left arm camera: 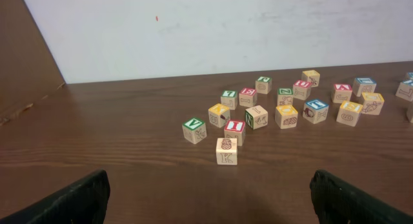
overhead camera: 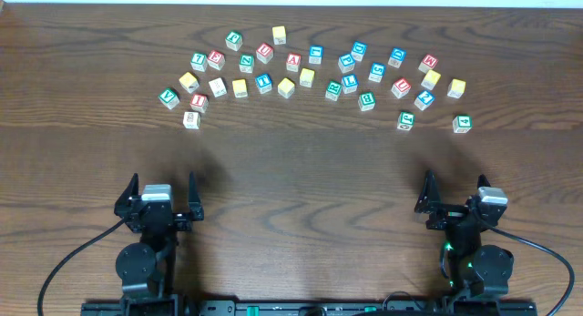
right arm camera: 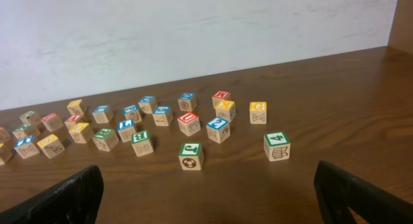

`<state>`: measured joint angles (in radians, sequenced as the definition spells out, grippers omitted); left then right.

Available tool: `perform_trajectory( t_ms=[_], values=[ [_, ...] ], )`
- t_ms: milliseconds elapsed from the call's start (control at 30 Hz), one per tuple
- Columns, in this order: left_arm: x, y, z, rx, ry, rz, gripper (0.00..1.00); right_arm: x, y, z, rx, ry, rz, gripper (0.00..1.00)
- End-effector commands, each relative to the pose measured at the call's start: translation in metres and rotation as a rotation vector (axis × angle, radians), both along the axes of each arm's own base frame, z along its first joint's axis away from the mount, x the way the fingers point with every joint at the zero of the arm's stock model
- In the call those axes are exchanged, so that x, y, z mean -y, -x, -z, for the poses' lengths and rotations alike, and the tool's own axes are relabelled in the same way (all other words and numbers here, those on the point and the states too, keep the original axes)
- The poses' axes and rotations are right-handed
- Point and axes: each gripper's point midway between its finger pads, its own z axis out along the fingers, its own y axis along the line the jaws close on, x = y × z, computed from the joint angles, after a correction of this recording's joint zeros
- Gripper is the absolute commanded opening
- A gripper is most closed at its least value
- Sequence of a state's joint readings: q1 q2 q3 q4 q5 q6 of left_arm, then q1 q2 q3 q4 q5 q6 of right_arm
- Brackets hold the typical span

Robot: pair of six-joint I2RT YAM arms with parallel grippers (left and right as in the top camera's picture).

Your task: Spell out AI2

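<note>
Evidently, nothing is being spelled yet: the small wooden alphabet cubes with coloured faces [overhead camera: 286, 86] are being shown scattered in a loose arc along the far side of the dark brown wooden table [overhead camera: 291, 170], and no row is being formed nearer the arms. The red-topped wooden cube marked I [overhead camera: 199, 101] is being seen at the arc's left end, on the left arm's side. The blue-topped wooden cube marked 2 [overhead camera: 424, 99] is being seen toward the right end. A red-lettered wooden cube [overhead camera: 292, 59] near the middle is being read as A (the letter is too small to confirm). The left gripper [overhead camera: 162, 188] is being held well back from the cubes, its fingers spread wide, with nothing being clamped or touched. The right gripper [overhead camera: 454, 193] is being held likewise, parted and empty.
</note>
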<state>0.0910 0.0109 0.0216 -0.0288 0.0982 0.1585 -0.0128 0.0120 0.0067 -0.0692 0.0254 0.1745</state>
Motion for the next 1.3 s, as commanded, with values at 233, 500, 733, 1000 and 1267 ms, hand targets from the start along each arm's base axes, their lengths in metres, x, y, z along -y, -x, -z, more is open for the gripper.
perform_trajectory(
  t_ms=[233, 500, 733, 1000, 1267],
  values=[
    [0.0000, 0.0007, 0.0154, -0.045, -0.008, 0.003, 0.97, 0.0012, 0.0003, 0.0000, 0.002, -0.004, 0.004, 0.99],
    [0.0000, 0.0007, 0.0154, -0.045, -0.008, 0.003, 0.98, 0.0012, 0.0003, 0.0000, 0.002, -0.004, 0.004, 0.99],
    [0.0003, 0.0007, 0.0154, -0.045, -0.007, 0.005, 0.98, 0.0012, 0.0003, 0.0000, 0.002, -0.004, 0.004, 0.99],
    [0.0003, 0.0007, 0.0154, -0.044, 0.012, 0.002, 0.98, 0.0012, 0.0003, 0.0000, 0.002, -0.004, 0.004, 0.99],
    [0.0003, 0.0007, 0.0155, -0.044, 0.019, 0.001, 0.98, 0.0013, 0.0003, 0.0000, 0.002, -0.004, 0.005, 0.99]
  ],
)
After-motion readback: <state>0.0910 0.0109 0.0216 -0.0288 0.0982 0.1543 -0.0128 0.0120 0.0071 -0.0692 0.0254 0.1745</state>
